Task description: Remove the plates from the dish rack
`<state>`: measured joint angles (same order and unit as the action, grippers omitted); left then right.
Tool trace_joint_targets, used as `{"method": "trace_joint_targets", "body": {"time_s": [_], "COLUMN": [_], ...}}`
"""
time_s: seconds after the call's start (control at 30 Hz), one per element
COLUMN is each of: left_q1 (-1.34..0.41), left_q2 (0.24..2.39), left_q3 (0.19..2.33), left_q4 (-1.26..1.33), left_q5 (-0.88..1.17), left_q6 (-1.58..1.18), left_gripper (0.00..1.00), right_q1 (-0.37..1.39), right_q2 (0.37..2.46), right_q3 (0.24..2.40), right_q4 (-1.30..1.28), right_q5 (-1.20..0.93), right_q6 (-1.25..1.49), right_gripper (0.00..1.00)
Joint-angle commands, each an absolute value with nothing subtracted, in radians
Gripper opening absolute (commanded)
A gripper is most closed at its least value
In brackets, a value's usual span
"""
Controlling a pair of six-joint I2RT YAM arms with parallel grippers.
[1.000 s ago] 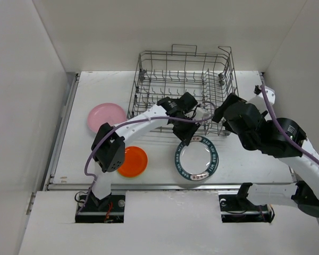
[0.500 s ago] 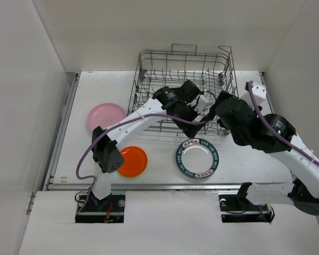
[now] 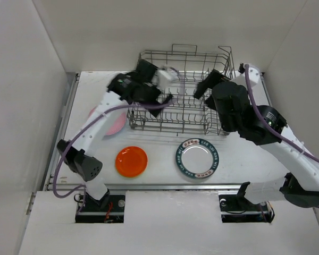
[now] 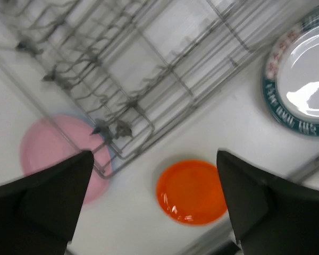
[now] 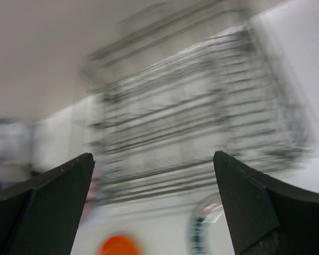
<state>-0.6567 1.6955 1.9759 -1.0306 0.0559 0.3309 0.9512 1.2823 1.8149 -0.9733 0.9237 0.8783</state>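
The grey wire dish rack [image 3: 183, 53] stands at the back of the table, and I see no plates in it. Three plates lie flat on the table: an orange one [image 3: 132, 161], one with a dark green rim [image 3: 197, 158], and a pink one [image 3: 116, 124] partly hidden under my left arm. My left gripper [image 3: 167, 87] hangs open and empty above the rack's left end. Its wrist view looks down on the rack corner [image 4: 149, 69], the pink plate [image 4: 48, 151], the orange plate [image 4: 191, 191] and the green-rimmed plate [image 4: 303, 79]. My right gripper [image 3: 206, 84] is open and empty over the rack's right part.
White walls close in the table on the left, back and right. The table's front edge runs just below the orange and green-rimmed plates. The right wrist view is blurred; it shows the rack [image 5: 191, 106] with the orange plate [image 5: 117, 245] below it.
My left gripper opened, left the green-rimmed plate on the table and swung up and left over the rack. My right gripper rose toward the rack's right part.
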Motion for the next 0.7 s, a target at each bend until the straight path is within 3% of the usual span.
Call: {"method": "trace_joint_targets", "body": {"time_s": [0.0,0.1,0.23,0.33,0.67], "left_q1": [-0.045,0.145,0.264,0.304,0.304], "left_q2": [1.49,1.425,1.375,1.355,1.302], "left_q3": [1.953,1.883,1.813,1.769,1.717], "left_q4": [-1.158,-1.123,-1.1,-1.1,-1.08], "left_q5": [-0.247,-0.247,-0.267,-0.206,-0.186], "left_q6": [-0.04,-0.049,-0.075,-0.093,-0.094], "left_gripper": [1.0,1.0,1.0,1.0,1.0], "right_q1": [0.864,0.864,0.864,0.864,0.864], "right_q2": [0.99,0.888,0.809,0.799,0.83], "right_q3": [1.822,1.799,1.799,1.799,1.79], "right_q4": [-1.299,-1.299,-1.24,-1.239,-1.239], "right_q5": [1.592,1.54,1.38,1.266,1.236], "right_q6": [0.626,0.586,0.459,0.416,0.416], "right_gripper": [0.99,0.99,0.99,0.99,0.99]}}
